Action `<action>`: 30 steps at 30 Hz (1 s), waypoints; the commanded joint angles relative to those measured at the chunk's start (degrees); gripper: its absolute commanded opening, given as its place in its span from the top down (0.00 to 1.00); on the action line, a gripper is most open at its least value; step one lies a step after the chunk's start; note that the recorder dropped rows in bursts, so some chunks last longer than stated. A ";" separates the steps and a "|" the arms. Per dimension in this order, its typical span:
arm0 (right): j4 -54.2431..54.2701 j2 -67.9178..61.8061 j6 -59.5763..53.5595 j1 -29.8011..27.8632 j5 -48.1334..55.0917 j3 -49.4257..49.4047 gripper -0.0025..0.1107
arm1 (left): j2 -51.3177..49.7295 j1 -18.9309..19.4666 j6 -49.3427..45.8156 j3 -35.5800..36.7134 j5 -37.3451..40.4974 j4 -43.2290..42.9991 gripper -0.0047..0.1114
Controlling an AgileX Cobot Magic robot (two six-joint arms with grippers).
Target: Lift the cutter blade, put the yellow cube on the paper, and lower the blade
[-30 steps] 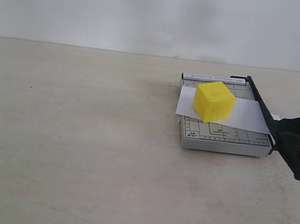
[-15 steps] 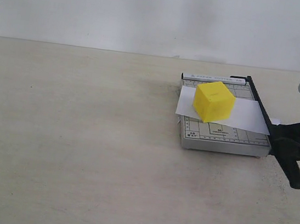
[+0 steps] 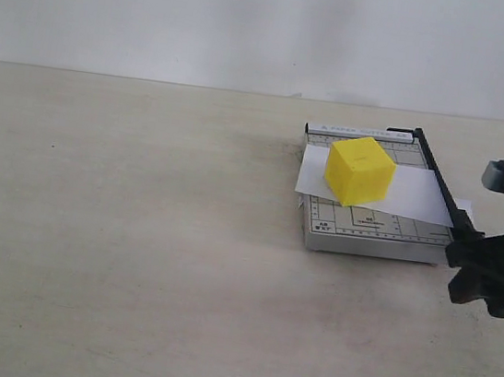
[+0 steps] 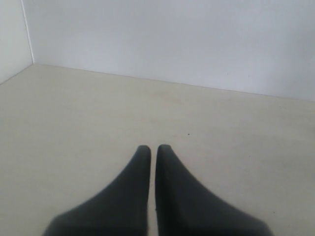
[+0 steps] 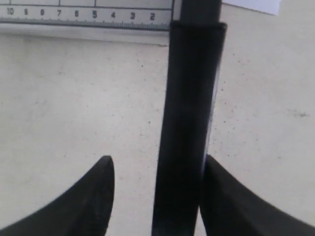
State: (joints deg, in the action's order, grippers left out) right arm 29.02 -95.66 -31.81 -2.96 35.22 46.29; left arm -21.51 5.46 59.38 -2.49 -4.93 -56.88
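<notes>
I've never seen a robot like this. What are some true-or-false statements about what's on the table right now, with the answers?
1. The yellow cube sits on the paper. True.
2. The cutter blade stands raised in the air. False: it lies lowered along the edge of the grey trimmer base.
3. The left gripper holds the cube. False: its fingers are closed together on nothing, above bare table.
4. The right gripper has one finger on each side of the blade's black handle. True; a gap shows beside one finger.
</notes>
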 commanded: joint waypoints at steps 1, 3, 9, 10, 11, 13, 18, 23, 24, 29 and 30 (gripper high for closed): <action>-5.16 8.22 4.93 0.17 1.22 0.02 0.54 | 0.44 0.02 -0.17 0.15 -0.21 -0.05 0.92; -7.75 13.50 8.55 0.17 1.92 0.02 0.54 | 0.44 0.02 -0.17 0.15 -0.21 -0.05 0.92; -9.85 30.33 16.66 0.17 6.22 -0.64 0.56 | 0.44 0.02 -0.34 0.15 -0.21 -0.05 0.92; -9.15 33.92 16.28 0.17 3.28 -1.77 0.62 | 0.44 0.02 -0.34 0.15 -0.21 -0.05 0.92; -8.04 37.89 14.90 0.17 -0.60 -3.39 0.70 | 0.44 0.02 -0.34 0.15 -0.21 -0.05 0.92; -4.49 46.98 9.73 0.17 -8.19 -7.75 0.93 | 0.44 0.02 -0.34 0.15 -0.21 -0.05 0.92; 5.14 69.73 4.66 0.17 -21.18 -20.19 0.98 | 0.44 0.02 -0.34 0.15 -0.21 -0.05 0.92; 4.93 83.83 3.53 0.17 -25.54 -29.13 0.98 | 0.44 0.02 -0.34 0.15 -0.21 -0.05 0.92; 4.93 85.62 3.76 0.17 -25.54 -30.07 0.98 | 0.44 0.02 -0.34 0.15 -0.21 -0.05 0.92; 1.68 91.51 3.76 0.17 -23.80 -31.58 0.98 | 0.44 0.02 -0.34 0.15 -0.21 -0.05 0.92; 1.68 92.13 3.76 0.17 -23.38 -31.58 0.98 | 0.44 0.02 -0.34 0.15 -0.21 -0.05 0.92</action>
State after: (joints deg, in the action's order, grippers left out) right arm 31.95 -5.58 -27.79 -2.86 11.35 15.13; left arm -21.51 5.46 59.29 -2.49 -4.93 -56.88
